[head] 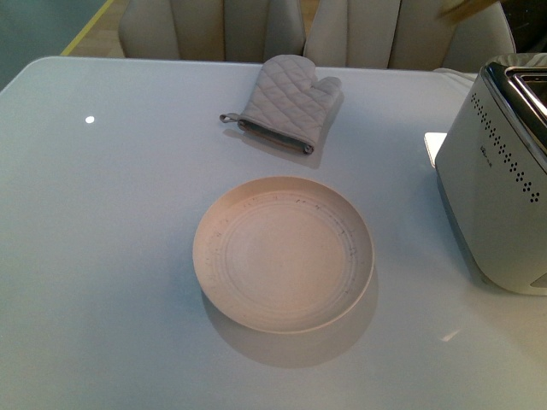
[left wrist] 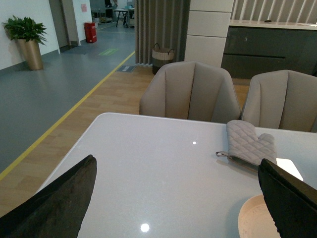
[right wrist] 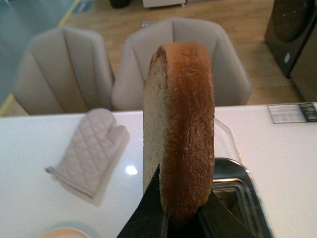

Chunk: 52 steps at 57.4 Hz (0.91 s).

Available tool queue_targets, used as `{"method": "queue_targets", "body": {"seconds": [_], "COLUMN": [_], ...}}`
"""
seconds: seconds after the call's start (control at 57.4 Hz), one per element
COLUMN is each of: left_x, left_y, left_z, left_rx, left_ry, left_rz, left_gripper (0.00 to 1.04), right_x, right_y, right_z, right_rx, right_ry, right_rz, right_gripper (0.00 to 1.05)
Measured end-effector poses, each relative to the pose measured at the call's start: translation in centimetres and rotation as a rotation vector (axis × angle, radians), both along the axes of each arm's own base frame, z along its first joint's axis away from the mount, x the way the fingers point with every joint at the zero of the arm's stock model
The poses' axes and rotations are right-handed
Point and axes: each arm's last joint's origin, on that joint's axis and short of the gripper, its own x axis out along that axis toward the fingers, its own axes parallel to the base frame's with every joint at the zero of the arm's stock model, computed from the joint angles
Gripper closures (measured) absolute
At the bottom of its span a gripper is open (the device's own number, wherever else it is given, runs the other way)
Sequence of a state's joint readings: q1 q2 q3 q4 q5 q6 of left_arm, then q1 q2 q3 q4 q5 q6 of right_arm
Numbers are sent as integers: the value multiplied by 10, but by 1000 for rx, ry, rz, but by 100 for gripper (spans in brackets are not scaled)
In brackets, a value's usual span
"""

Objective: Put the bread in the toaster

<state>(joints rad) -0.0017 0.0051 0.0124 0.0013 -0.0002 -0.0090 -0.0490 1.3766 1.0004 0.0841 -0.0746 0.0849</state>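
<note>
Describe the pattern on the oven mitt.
The oven mitt has beige diamond quilting, clearest in the front view.

1. The toaster (head: 500, 188) runs off the front view's right edge, its slots only partly shown.
2. The lower end of the bread (right wrist: 181, 119) is hidden between the fingers of the right gripper (right wrist: 183, 208).
3. The plate (left wrist: 250, 218) is cut by the left wrist view's edge.

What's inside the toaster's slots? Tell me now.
The toaster slot in view looks empty, but its depth is dark and the bread held by the right gripper covers part of it.
</note>
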Motion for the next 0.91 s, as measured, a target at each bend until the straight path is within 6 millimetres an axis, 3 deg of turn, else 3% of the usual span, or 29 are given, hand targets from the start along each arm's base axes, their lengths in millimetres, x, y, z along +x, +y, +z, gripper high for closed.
{"method": "queue_targets", "body": {"seconds": [0.209, 0.366, 0.54, 0.906], "left_x": [0, 0, 0, 0], "left_y": [0, 0, 0, 0], "left_z": [0, 0, 0, 0], "left_rx": [0, 0, 0, 0], "left_ry": [0, 0, 0, 0], "left_rz": [0, 0, 0, 0], "left_gripper": [7, 7, 7, 7], "right_x": [-5, -9, -9, -5], "right_y": [-18, -26, -25, -13], "right_z": [-12, -18, -23, -59], "right_rx": [-231, -259, -244, -259], "right_ry": [133, 208, 238, 320], "right_rz": [32, 51, 65, 59], "right_gripper": [101, 101, 101, 101]}}
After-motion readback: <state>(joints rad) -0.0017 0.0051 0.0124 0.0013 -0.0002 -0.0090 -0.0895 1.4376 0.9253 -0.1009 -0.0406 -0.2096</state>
